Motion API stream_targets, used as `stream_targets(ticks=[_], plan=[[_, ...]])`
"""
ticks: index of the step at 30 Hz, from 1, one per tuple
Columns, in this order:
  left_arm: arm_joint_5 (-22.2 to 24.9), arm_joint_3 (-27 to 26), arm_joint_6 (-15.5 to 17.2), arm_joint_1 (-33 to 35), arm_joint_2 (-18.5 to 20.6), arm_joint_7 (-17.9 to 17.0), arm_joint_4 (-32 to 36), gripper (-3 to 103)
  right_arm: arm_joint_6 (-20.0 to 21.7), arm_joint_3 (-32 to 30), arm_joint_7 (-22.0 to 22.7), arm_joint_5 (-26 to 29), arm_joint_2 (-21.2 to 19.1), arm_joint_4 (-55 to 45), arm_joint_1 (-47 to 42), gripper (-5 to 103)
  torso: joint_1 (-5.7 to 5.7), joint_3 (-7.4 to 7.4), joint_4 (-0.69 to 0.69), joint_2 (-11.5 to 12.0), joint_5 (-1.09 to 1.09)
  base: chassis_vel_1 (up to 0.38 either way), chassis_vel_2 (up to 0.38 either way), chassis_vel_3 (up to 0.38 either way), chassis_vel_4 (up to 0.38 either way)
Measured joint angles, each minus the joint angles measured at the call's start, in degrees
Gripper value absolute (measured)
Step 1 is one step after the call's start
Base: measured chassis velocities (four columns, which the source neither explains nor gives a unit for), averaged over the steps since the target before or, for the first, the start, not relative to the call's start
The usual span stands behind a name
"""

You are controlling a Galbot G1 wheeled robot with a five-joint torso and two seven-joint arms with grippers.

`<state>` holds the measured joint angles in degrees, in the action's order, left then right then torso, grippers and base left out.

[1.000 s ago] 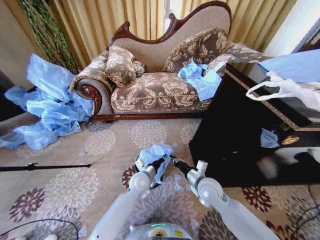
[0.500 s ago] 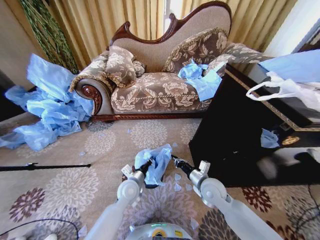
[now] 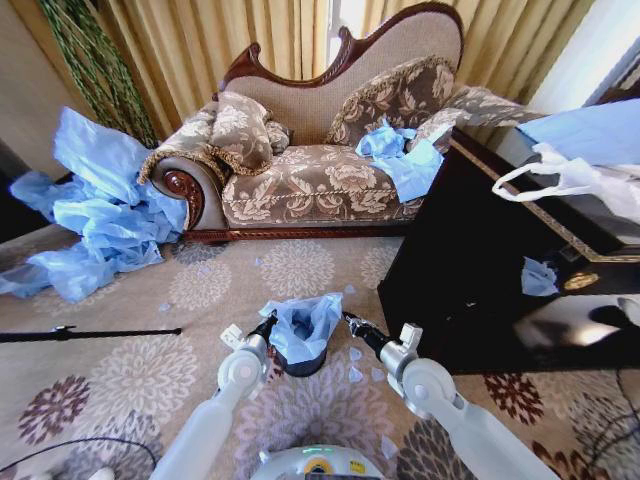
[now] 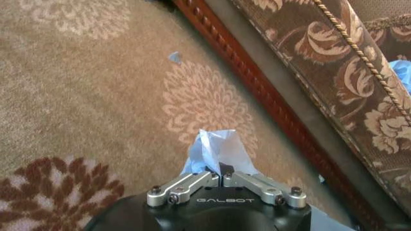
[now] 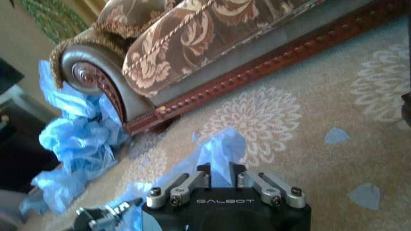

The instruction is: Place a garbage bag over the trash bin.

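The light blue garbage bag (image 3: 303, 325) hangs spread between my two grippers on the flowered rug, its mouth pulled wide. Under it the black trash bin (image 3: 300, 363) shows as a dark curve. My left gripper (image 3: 266, 325) is shut on the bag's left edge, and my right gripper (image 3: 349, 321) is opening slightly at its right edge. In the left wrist view the fingers (image 4: 192, 183) pinch a peak of the bag (image 4: 216, 148). In the right wrist view the slightly open gripper (image 5: 222, 174) has another fold of the bag (image 5: 222, 147) between its fingers.
A black cabinet (image 3: 470, 270) stands close on the right, with a white handled bag (image 3: 560, 178) on top. A patterned chaise (image 3: 320, 170) lies ahead. A heap of blue bags (image 3: 95, 215) sits far left. Blue scraps (image 3: 355, 374) and a black rod (image 3: 90, 333) lie on the rug.
My left gripper has moved out to the left and my right one has held its place, stretching the bunched bag open. The bag now spreads above the bin.
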<state>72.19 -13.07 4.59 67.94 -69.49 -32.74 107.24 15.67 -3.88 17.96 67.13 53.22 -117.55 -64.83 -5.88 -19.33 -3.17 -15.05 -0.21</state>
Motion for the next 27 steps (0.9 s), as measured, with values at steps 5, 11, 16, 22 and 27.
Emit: stream_targets(ticks=[5,11,16,22,27], plan=[[0.00,0.41,0.09,-0.91,0.16,-0.07,0.08,0,1.55,0.44,11.42,8.01,2.56,-3.75,1.37,33,0.00,0.00,0.00,0.00,0.01,0.000,0.000,0.000,0.000],[-0.24,0.58,0.16,-0.95,0.56,-0.09,0.12,0,2.53,2.59,21.82,14.36,6.18,-5.31,4.00,55,0.00,0.00,0.00,0.00,0.01,0.000,0.000,0.000,0.000],[-0.61,0.51,0.16,-0.32,0.60,-0.04,0.59,0,2.43,4.72,21.67,9.76,9.09,-0.79,6.61,77,0.00,0.00,0.01,0.00,0.00,0.000,0.000,0.000,0.000],[-0.66,0.35,0.24,-0.12,0.52,-0.10,1.34,0,2.86,8.37,19.95,-2.79,11.74,6.16,9.11,99,0.00,0.00,0.00,0.00,0.00,0.000,0.000,0.000,0.000],[-0.66,0.30,0.26,-0.09,0.43,-0.10,1.39,0,2.91,8.35,19.04,-2.52,12.62,8.36,10.15,100,0.00,0.00,-0.01,0.00,0.01,0.000,0.000,0.000,0.000]])
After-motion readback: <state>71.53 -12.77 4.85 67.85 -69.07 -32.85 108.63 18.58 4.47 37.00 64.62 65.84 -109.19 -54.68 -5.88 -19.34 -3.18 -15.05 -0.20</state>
